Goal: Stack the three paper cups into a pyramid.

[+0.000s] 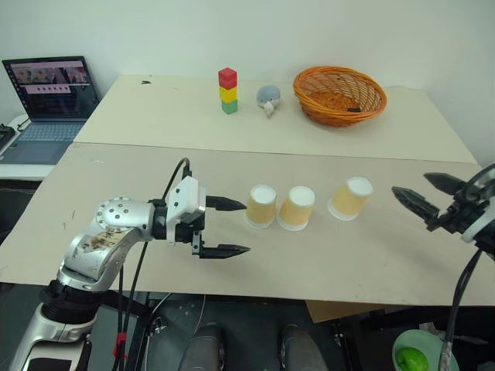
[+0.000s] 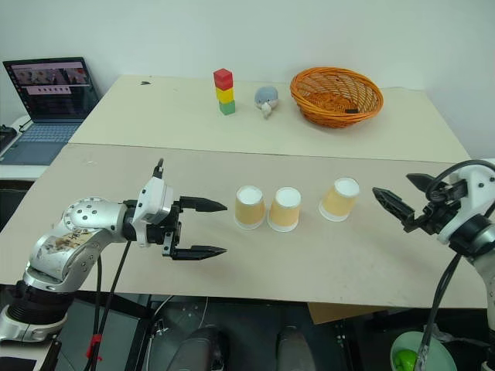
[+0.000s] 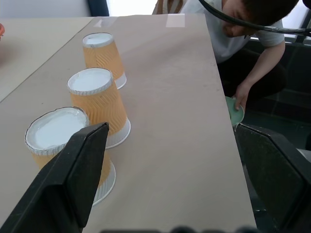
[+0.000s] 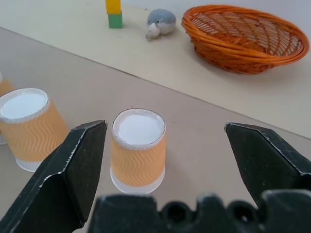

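Three paper cups [image 1: 297,207] sat upside down in a row on the near table [image 1: 309,263], nothing stacked. The left gripper [image 1: 232,227] was spread wide with nothing in it, leftmost cup just beyond its fingertips. The right gripper [image 1: 425,198] was wide and empty too, facing the rightmost cup, which stood a bit apart from the other two.
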Available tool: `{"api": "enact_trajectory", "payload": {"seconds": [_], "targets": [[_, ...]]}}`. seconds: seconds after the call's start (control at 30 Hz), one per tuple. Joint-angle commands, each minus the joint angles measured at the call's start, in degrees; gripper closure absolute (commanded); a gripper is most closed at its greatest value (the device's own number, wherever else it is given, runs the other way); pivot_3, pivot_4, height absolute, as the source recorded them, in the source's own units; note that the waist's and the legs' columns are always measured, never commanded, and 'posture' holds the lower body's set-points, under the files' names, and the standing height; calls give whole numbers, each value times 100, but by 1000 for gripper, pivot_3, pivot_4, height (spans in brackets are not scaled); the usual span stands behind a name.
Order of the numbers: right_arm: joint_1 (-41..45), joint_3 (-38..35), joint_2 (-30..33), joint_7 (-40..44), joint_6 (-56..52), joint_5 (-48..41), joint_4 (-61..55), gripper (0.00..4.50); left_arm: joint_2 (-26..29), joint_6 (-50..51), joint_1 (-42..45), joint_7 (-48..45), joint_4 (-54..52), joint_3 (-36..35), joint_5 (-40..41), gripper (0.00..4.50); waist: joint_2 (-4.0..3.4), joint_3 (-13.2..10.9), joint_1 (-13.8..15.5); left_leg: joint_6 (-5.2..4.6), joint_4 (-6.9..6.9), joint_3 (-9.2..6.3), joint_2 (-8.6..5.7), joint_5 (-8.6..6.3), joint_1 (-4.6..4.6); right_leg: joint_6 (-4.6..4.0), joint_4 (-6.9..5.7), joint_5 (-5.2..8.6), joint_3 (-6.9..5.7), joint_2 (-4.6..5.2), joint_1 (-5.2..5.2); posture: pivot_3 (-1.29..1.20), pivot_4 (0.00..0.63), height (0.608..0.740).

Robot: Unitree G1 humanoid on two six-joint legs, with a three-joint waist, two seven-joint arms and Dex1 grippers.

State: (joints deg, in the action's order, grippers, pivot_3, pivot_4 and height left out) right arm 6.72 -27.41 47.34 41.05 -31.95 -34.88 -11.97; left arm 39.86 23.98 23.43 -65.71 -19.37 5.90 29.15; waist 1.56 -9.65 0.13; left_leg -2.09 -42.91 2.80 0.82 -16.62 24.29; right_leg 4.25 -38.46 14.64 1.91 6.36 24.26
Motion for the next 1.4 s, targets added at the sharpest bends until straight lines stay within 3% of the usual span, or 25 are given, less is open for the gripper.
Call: {"api": "enact_trajectory", "payload": {"seconds": [0.03,0.57,1.13,1.33,1.4], "targets": [[303,217,29,50,213,239,368,0,-44,-103,-39,89,-100,-47,-34,78,0,0,-6,0,0,0,0,0,-1,0,0,0,0,-1,-1,0,150,681],[1151,1080,-403,512,855,771,1582,0,-19,40,-191,504,-236,-288,90,78,-1,0,-48,0,2,0,1,0,-1,0,-2,0,-1,-1,2,0,150,681],[1859,1459,-681,807,1162,1061,2516,0,-16,138,-310,755,-339,-492,168,78,-2,-1,-84,0,2,-1,2,0,-1,0,-6,0,-1,-1,4,0,150,681],[2230,1539,-833,891,1392,1208,3023,1690,-12,152,-327,840,-343,-570,144,17,-2,-1,-89,0,2,0,1,0,-1,-1,-7,-1,-1,0,4,0,150,681],[2335,1525,-843,857,1394,1240,3091,1739,44,154,-454,863,-367,-658,135,17,-3,-2,-89,0,2,0,1,0,0,-1,-7,-1,-1,0,6,0,150,681]]}}
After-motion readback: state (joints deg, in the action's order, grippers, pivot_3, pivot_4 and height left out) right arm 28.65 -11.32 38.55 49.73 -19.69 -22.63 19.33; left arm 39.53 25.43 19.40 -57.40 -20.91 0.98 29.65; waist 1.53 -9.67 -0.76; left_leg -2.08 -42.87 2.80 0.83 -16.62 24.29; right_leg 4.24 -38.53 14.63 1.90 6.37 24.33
